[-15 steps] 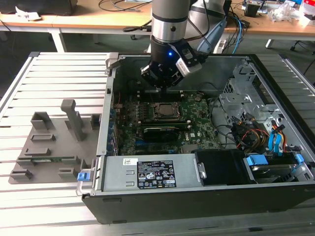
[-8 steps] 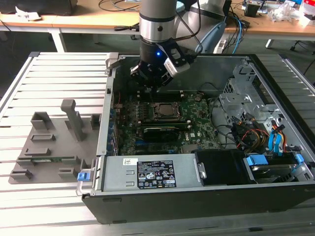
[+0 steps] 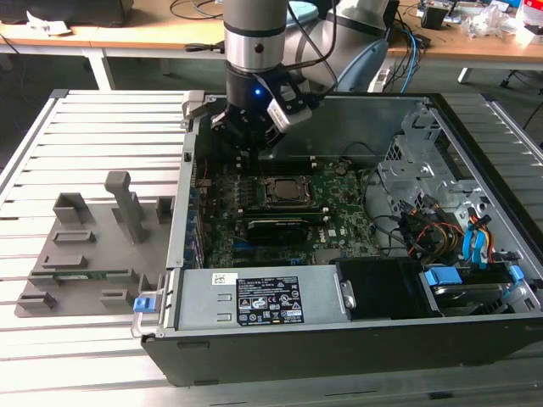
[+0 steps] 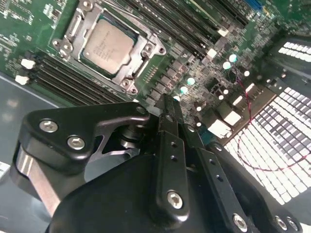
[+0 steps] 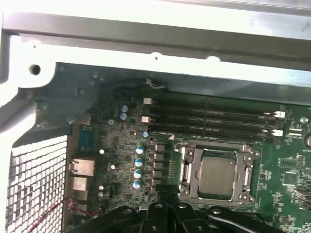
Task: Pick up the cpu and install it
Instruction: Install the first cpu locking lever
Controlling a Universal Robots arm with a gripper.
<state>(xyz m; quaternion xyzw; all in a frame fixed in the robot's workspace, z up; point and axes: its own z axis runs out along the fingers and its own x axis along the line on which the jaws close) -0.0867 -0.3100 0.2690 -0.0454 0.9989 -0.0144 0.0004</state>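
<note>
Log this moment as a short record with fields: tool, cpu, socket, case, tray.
tool: above the motherboard, empty, beside the socket
cpu: lying in the socket, silvery top up, seen in both wrist views
socket frame: surrounds the cpu
case: open, lying on its side on the slatted table
tray: grey fixture at the exterior view's left, outside the case

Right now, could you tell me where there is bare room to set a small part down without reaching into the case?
The slatted table is bare on the exterior view's left, between the grey fixture and the case's far corner. Inside the case it is crowded: the gripper hangs over the motherboard beside the cpu in its socket, and cables fill the exterior view's right.
</note>
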